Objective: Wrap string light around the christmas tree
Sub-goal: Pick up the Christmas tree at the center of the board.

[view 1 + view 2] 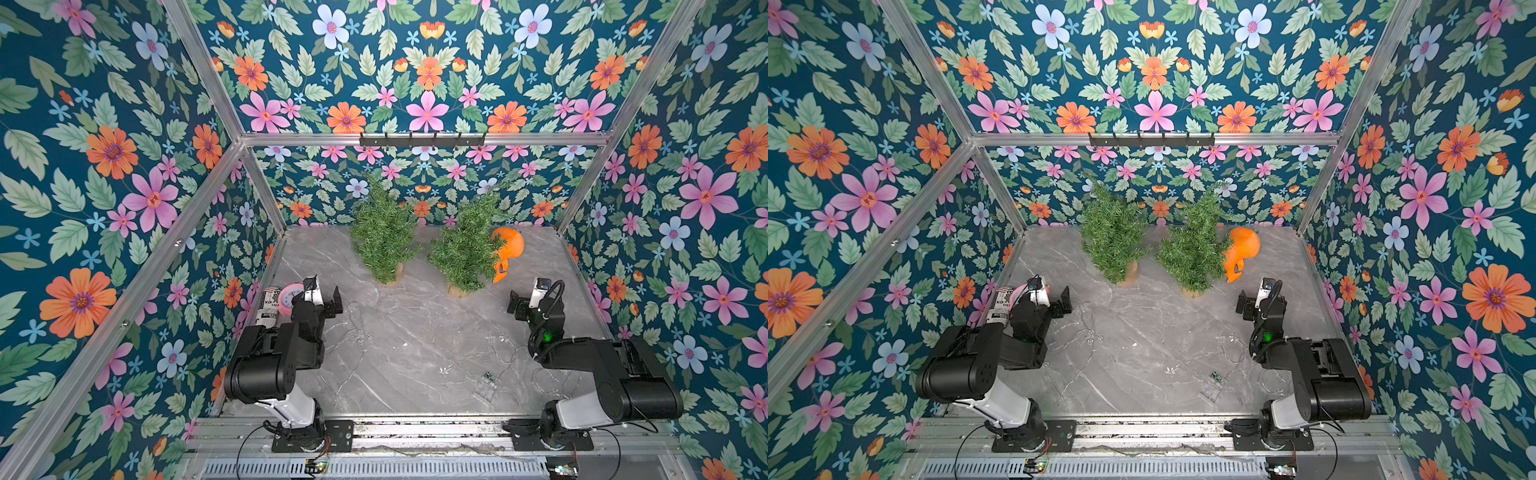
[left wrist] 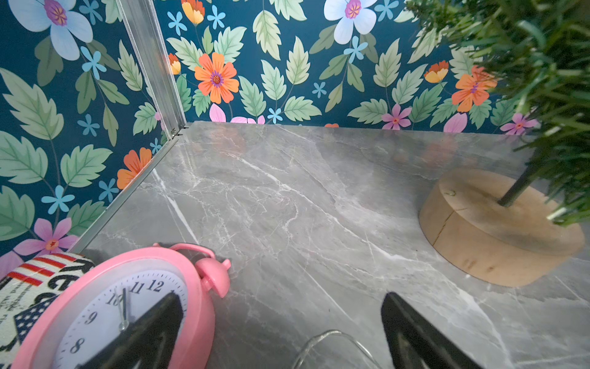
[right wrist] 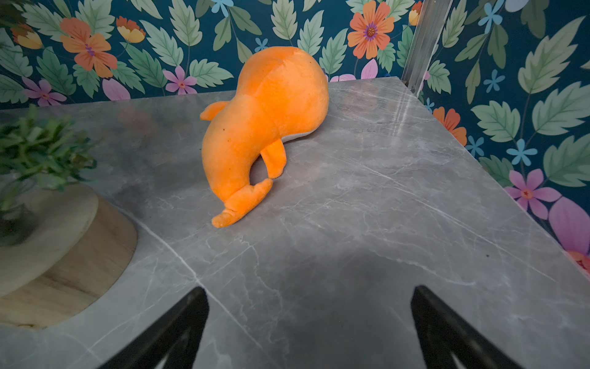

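Clock (image 2: 95, 319) by L pincer (image 2: 281, 300) | plush (image 3: 265, 121) beside R tree (image 1: 465, 245)

At the back of the grey marble-patterned table (image 1: 415, 332), a green artificial Christmas tree on a wooden disc (image 1: 384, 232) is set left of a second such tree (image 1: 465, 245), behind whose right side an orange plush toy (image 1: 509, 245) is laid, while a pink round alarm clock (image 1: 289, 297) is placed at the left edge and a thin clear-wire string light (image 1: 489, 382) is spread across the front.

Your left arm (image 1: 266, 365) and right arm (image 1: 640, 386) are wearing black shells over white base links (image 1: 295, 405) (green lamp (image 1: 547, 337) glowing on the right), the left pincer (image 2: 280, 297) and right pincer (image 3: 309, 290) showing black.
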Tool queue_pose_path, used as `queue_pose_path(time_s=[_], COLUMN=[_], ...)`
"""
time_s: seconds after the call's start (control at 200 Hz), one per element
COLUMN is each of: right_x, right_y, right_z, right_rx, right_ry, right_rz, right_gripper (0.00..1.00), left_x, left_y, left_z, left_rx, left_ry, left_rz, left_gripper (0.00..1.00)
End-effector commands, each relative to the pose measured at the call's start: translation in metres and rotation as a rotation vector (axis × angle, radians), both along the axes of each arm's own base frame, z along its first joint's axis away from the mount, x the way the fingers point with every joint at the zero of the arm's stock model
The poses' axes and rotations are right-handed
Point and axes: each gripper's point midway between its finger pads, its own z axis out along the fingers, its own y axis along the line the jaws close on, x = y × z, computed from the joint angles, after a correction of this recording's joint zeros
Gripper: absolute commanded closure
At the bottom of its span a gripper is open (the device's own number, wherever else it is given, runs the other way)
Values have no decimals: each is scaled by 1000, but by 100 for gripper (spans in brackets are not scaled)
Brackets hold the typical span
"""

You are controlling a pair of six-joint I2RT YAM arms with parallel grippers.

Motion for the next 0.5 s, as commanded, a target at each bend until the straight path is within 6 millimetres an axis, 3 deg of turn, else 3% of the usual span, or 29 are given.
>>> queue_pose_path(time_s=[0.0, 0.15, 0.225, 0.4, 0.495], right_x=[2, 2, -2, -31, -55], right_y=[0, 0, -2, -15, -12], right_z=[7, 7, 15, 55, 84], right_rx=[2, 2, -14, 75, 190], right_ry=[-25, -28, -55, 10, 8], right_rz=[-1, -3, -13, -140, -155], right_gripper=[0, 0, 0, 0, 0], left_x=[1, 0, -7, -34, -59], left_y=[2, 2, 7, 24, 45], left_z=[2, 3, 18, 57, 81], left_rx=[12, 11, 5, -99, -304], left_ry=[-7, -11, -68, -35, -57], left_rz=[6, 7, 39, 164, 335], left_gripper=[0, 0, 0, 0, 0])
